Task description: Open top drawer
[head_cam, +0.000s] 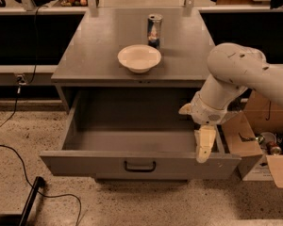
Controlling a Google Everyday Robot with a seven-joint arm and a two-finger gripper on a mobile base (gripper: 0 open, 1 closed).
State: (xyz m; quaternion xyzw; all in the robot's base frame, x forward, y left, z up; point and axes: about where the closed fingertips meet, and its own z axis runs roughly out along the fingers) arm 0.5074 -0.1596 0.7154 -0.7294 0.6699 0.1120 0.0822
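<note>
The top drawer (132, 140) is a deep grey box that stands pulled far out of the grey cabinet (80, 60), with its inside bare. Its small black pull handle (139, 165) sits in the middle of the front panel. My gripper (194, 133) hangs from the white arm (236, 72) over the drawer's right side, above the right front corner. It is well to the right of the handle and not touching it. The fingers (205, 145) are cream coloured and spread apart, holding nothing.
A white bowl (139, 57) and a drink can (154, 30) stand on the cabinet top. Open cardboard boxes (254, 140) with clutter sit on the floor to the right. A black cable (19, 149) and a black bar (30, 199) lie on the floor to the left.
</note>
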